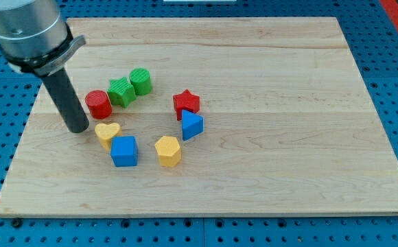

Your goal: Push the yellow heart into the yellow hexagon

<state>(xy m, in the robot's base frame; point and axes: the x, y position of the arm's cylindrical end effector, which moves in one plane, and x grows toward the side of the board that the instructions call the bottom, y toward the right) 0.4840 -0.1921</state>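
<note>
The yellow heart (pixel 107 133) lies on the wooden board (pixel 288 137), left of centre. The yellow hexagon (pixel 168 151) lies to its right and slightly lower, with the blue cube (pixel 124 151) between and below them, touching the heart's lower right. My tip (pixel 79 128) rests on the board just left of the yellow heart, a small gap apart. The dark rod rises from it toward the view's top left.
A red cylinder (pixel 98 104) stands just above my tip and the heart. A green star (pixel 121 91) and a green cylinder (pixel 141 81) sit beyond it. A red star (pixel 186 103) and a blue triangular block (pixel 191 125) lie above right of the hexagon.
</note>
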